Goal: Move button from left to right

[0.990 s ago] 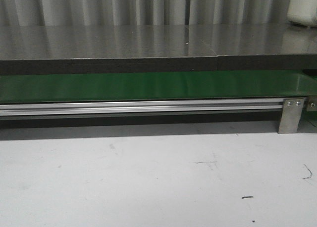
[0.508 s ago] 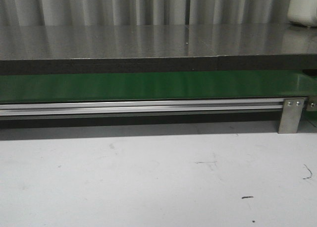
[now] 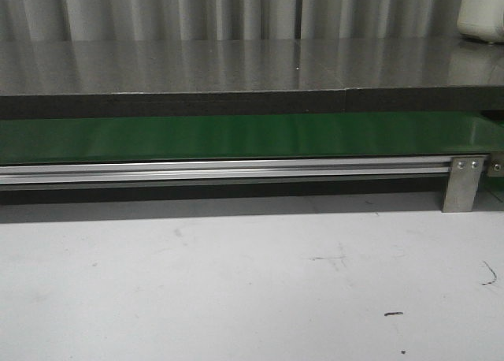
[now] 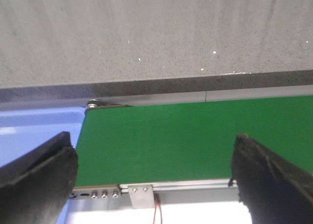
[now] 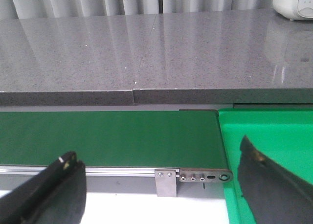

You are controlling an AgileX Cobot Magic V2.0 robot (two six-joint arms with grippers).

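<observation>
- Two grippers show only in their own wrist views; neither appears in the front view.
- Left gripper hangs over the green conveyor belt with its black fingers spread wide, nothing between them; a blue tray lies at the belt's end.
- Right gripper likewise has its fingers spread apart and empty, above the belt's other end, where a green bin adjoins it.
- An aluminium rail runs along the belt's near edge, a grey stone counter behind.
- No view shows the button.
</observation>
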